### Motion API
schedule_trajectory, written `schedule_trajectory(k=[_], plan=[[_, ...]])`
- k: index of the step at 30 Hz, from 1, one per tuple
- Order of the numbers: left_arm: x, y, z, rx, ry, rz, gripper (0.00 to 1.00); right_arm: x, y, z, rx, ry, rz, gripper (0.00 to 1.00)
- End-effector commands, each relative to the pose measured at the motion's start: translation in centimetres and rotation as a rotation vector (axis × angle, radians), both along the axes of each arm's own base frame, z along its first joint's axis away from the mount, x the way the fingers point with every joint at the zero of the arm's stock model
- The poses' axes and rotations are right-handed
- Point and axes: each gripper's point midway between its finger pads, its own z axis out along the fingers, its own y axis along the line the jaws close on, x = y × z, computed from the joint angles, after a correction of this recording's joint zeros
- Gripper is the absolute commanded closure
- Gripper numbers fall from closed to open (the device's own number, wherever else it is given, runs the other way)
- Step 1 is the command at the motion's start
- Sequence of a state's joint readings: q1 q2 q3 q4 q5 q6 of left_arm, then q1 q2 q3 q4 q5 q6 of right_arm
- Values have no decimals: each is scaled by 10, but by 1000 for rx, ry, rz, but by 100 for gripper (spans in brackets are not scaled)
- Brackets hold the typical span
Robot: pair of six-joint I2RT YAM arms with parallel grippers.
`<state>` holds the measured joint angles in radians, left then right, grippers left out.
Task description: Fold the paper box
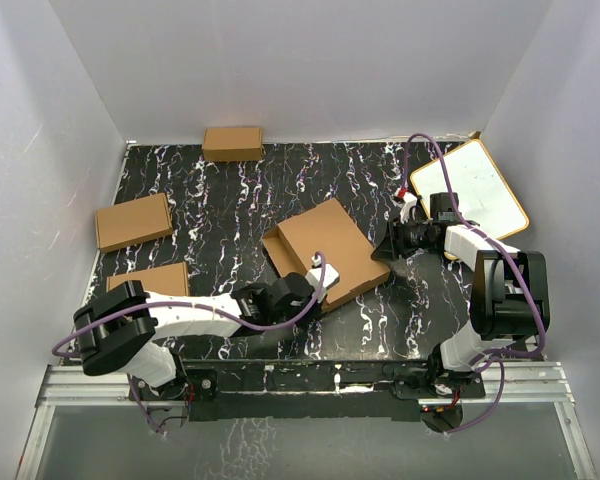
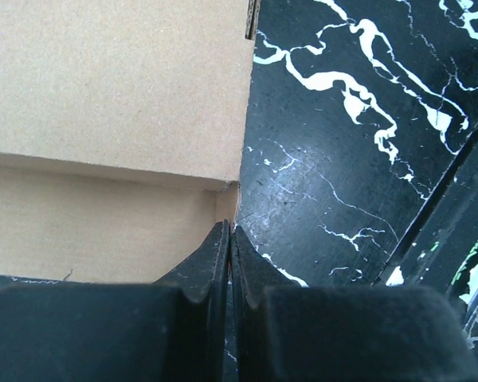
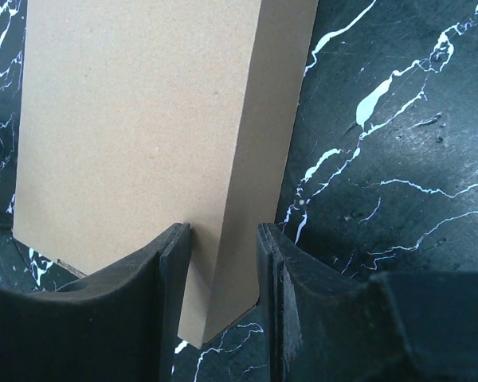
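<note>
The paper box (image 1: 325, 250) lies mid-table as a shallow, partly folded brown cardboard box. My left gripper (image 1: 315, 285) is at its near corner. In the left wrist view its fingers (image 2: 229, 229) are shut, with the tips against the corner of the box (image 2: 119, 87), and only dark table shows through the thin gap. My right gripper (image 1: 387, 250) is at the box's right corner. In the right wrist view it (image 3: 221, 231) is shut on that corner of the box (image 3: 135, 119), with the side wall between its fingers.
Three small ready-made brown boxes sit at the back (image 1: 232, 143), the left (image 1: 133, 221) and the near left (image 1: 150, 278). A white board with a tan rim (image 1: 475, 190) leans at the back right. White walls enclose the black marbled table (image 1: 230, 210).
</note>
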<state>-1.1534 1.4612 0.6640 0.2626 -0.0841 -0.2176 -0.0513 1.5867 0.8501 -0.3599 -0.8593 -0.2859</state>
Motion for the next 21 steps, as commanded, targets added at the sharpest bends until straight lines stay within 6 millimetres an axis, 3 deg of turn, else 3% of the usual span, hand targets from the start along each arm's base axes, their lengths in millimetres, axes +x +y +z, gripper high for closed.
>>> schedule_trajectory(k=[1, 8, 18, 21], plan=[[8, -32, 37, -143, -26, -20, 100, -6, -11, -31, -118, 48, -4, 58], [11, -30, 34, -130, -27, 1, 100, -6, -10, -31, -118, 49, -3, 58], [5, -10, 53, -194, -30, 46, 62, -5, -11, -31, -121, 50, -4, 58], [3, -3, 61, -210, 2, 89, 46, -6, -11, -32, -120, 53, -3, 58]])
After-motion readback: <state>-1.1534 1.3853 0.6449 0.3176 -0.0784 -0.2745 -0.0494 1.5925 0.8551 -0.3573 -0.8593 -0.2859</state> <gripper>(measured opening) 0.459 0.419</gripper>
